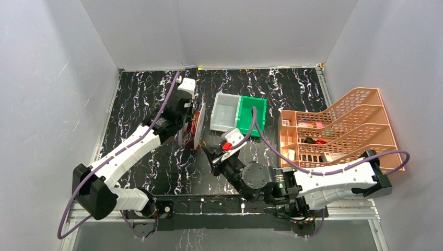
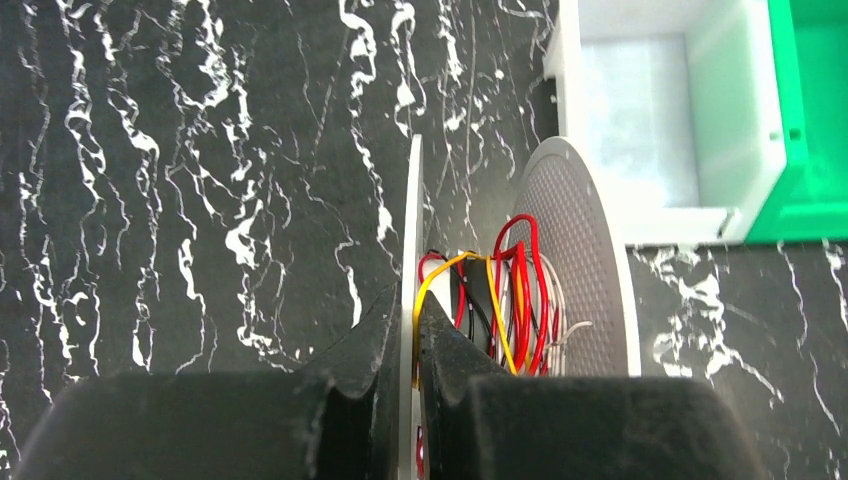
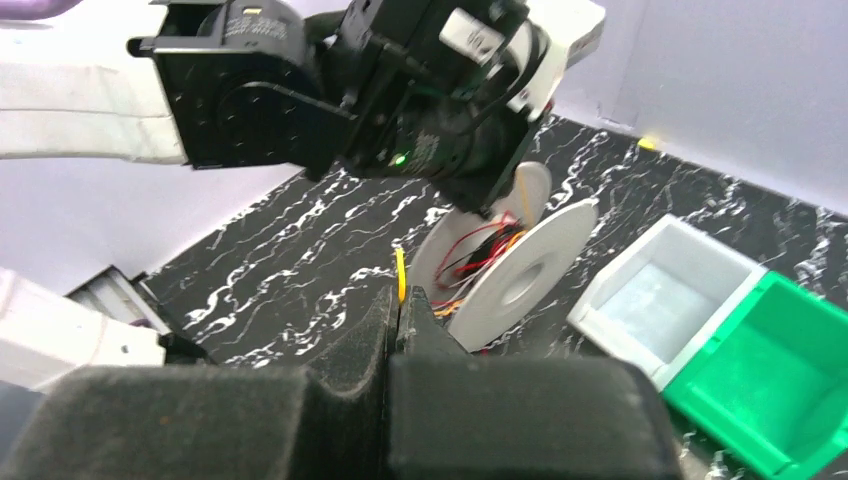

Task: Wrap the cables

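At the near edge a metal rail (image 1: pixel 355 212) carries both arm bases, and past it spreads the table (image 1: pixel 136 104), black with white marble veins. The right arm lies low along that near edge and bends in toward the middle. Its right gripper (image 3: pixel 398 298) has the fingers pressed together on a yellow cable (image 3: pixel 400 268), which sticks up from between the tips. Just beyond them is the white spool (image 3: pixel 530 275), turned on edge with its two round discs roughly upright (whether its rim touches the table cannot be told). The cables (image 2: pixel 520 285), thin red, yellow and white loops, sit loosely between the discs around the core. The left arm reaches over from the left side, and the left gripper (image 2: pixel 408 310) is clamped on the thin edge of one disc, a finger on each face. Bare table shows to the left of this arm as far as the left wall, and again in a strip before the back wall. Behind the spool and a little to its right stand a white bin (image 1: pixel 225 112) and a green bin (image 1: pixel 253 112), touching side by side. A peach plastic rack (image 1: pixel 345 130) fills the right side and reaches past the table's right edge; small items lie in its slots. Plain grey walls (image 1: pixel 251 31) close the left, back and right.
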### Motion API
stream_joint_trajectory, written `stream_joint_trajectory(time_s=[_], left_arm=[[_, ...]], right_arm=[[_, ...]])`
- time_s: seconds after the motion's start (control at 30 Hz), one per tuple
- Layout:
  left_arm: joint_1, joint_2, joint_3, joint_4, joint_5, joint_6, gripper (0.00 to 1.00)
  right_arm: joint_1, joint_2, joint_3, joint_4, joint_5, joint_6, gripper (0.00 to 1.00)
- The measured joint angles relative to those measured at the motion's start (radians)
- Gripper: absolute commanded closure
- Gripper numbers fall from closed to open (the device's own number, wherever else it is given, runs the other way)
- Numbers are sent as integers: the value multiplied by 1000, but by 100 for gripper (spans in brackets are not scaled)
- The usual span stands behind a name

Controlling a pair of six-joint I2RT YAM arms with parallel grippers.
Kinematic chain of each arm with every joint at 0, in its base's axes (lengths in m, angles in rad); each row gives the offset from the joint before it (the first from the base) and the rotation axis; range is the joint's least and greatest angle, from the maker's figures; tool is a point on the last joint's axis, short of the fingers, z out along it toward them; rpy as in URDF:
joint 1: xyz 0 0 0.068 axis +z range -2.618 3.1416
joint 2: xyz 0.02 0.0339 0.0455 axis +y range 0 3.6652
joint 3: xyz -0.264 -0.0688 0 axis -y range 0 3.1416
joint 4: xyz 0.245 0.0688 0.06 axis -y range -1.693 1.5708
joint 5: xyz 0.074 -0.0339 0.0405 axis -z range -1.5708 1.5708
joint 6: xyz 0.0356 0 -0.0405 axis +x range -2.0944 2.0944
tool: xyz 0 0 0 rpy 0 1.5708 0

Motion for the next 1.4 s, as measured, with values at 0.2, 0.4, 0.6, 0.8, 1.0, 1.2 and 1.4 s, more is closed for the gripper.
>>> stream_joint_trajectory(time_s=[0.2,0.4,0.6,0.8,1.0,1.2,1.4], left_arm=[[-6,-110,-67,-21,99,36,100],[-10,-221,-116,-26,249,84,100],[-18,-307,-204,-43,423,105,100],[-19,-409,-225,-33,598,104,100],[-19,-493,-225,-14,680,45,100],[-19,-544,-225,3,697,-27,100],[-19,-574,-225,80,685,-116,100]], right_arm=[[-87,2,69,-9,-50,-124,100],[-358,1,141,-112,-215,-59,100],[-567,1,141,-204,-380,3,100],[-838,8,125,-294,-594,98,100],[-1052,-23,-45,-291,-828,231,100],[-1126,-98,-269,-264,-962,364,100],[-1127,-182,-453,-153,-1045,494,100]])
